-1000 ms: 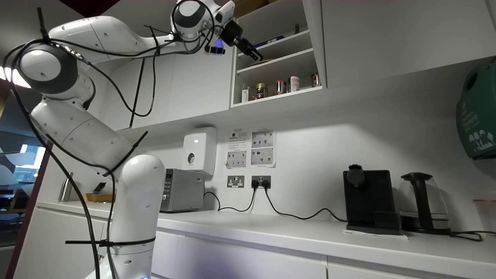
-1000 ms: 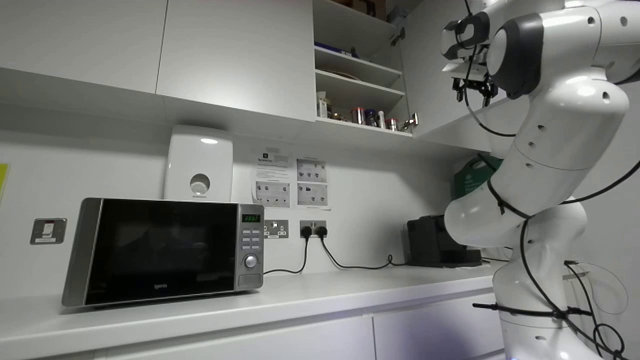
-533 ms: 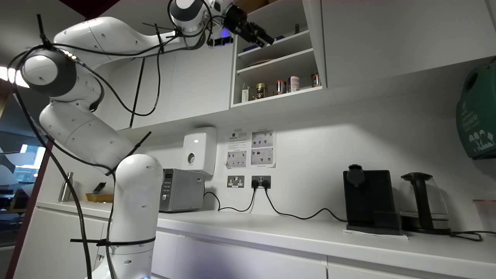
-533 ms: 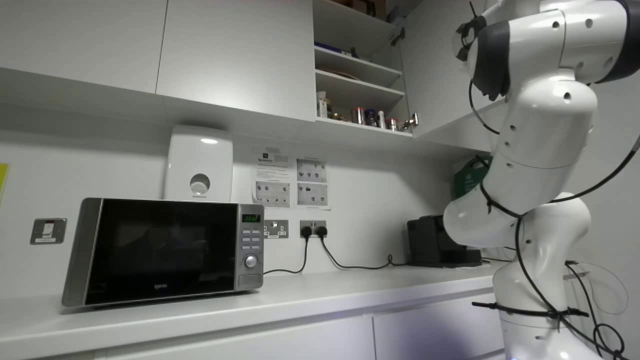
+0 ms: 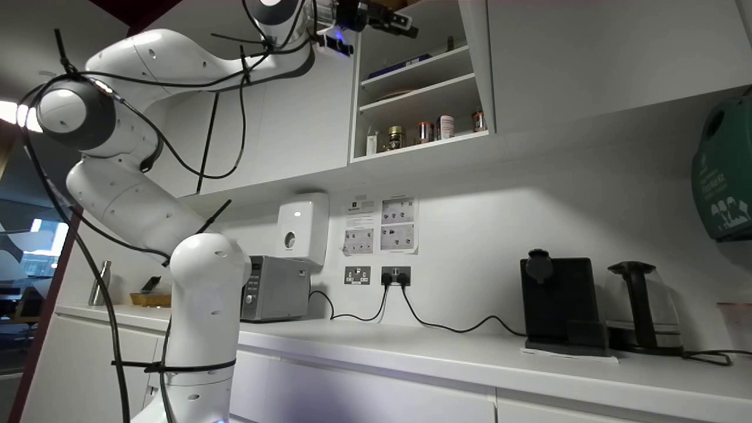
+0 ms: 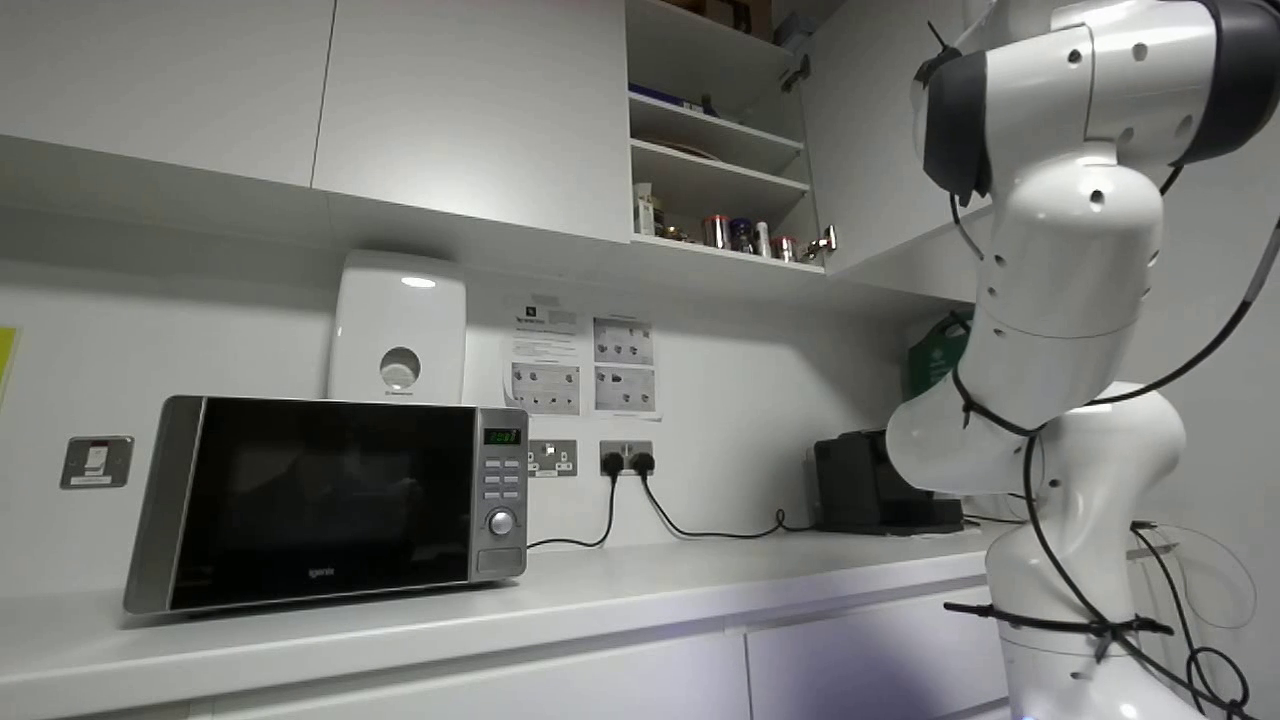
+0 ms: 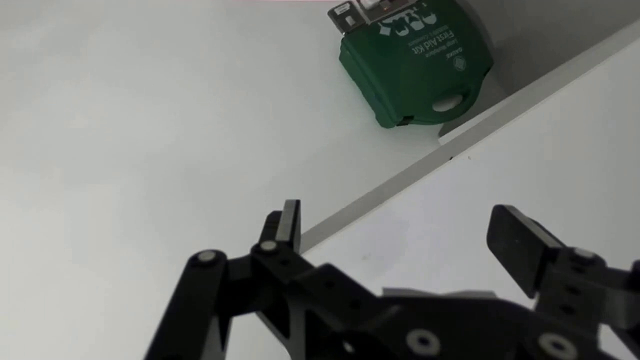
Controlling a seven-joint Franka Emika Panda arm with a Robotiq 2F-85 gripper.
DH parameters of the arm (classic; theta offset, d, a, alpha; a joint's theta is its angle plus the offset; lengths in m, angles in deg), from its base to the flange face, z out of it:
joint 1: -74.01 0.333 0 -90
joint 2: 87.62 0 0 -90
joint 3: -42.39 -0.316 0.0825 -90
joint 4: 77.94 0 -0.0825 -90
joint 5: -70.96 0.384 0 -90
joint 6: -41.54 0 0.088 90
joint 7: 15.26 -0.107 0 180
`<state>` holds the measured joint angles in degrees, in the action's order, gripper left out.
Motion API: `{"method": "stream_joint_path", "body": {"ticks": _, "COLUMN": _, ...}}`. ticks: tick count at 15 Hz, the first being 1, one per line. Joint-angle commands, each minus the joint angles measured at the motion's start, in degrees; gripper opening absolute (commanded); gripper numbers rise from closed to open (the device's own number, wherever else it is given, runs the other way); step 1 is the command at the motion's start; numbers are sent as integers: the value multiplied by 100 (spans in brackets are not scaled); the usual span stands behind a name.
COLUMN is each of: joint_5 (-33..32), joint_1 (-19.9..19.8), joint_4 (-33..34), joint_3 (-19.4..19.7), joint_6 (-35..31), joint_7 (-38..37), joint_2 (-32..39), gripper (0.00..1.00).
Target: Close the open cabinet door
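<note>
The cabinet door (image 6: 880, 120) stands wide open, its inner face showing beside the shelves and its hinges on the right. In an exterior view the door (image 5: 479, 35) appears almost edge-on as a thin white strip. My gripper (image 5: 412, 27) is high up in front of the cabinet opening, left of that strip and pointing towards it. In the wrist view the gripper (image 7: 395, 215) is spread wide with nothing between its fingers. Behind the gap lies the door's white face (image 7: 550, 160) with its grey edge (image 7: 390, 195). The arm hides the gripper in an exterior view (image 6: 1090, 80).
Several jars (image 5: 396, 138) stand on the cabinet's lowest shelf. Neighbouring white cabinet fronts (image 5: 587, 53) flank the opening. A green first aid kit (image 7: 420, 60) is mounted lower on the wall. On the counter are a microwave (image 6: 330, 500), a coffee machine (image 5: 558, 305) and a kettle (image 5: 640, 305).
My gripper has risen and tilted from pointing down to nearly level, shifting slightly towards the door. The upper arm has swung left, covering the gripper in an exterior view. The door looks unmoved.
</note>
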<state>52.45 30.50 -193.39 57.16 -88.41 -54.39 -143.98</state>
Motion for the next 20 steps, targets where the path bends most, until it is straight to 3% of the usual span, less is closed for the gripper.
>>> {"method": "stream_joint_path", "body": {"ticks": 1, "joint_5": -236, "joint_1": -279, "joint_4": 93, "joint_3": 36, "joint_6": -372, "joint_7": 732, "joint_2": 240, "gripper": 100}}
{"method": "stream_joint_path", "body": {"ticks": 9, "joint_5": -278, "joint_1": -669, "joint_4": 23, "joint_3": 193, "joint_6": -1059, "joint_7": 1914, "joint_2": 403, "gripper": 100}}
{"method": "stream_joint_path", "body": {"ticks": 16, "joint_5": -157, "joint_1": -941, "joint_4": 69, "joint_3": 423, "joint_6": -1131, "joint_7": 2170, "joint_2": 587, "gripper": 100}}
{"method": "stream_joint_path", "body": {"ticks": 18, "joint_5": -96, "joint_1": -901, "joint_4": 91, "joint_3": 494, "joint_6": -1122, "joint_7": 2277, "joint_2": 608, "gripper": 100}}
{"method": "stream_joint_path", "body": {"ticks": 20, "joint_5": 125, "joint_1": -562, "joint_4": 120, "joint_3": 640, "joint_6": -982, "joint_7": 2642, "joint_2": 541, "gripper": 100}}
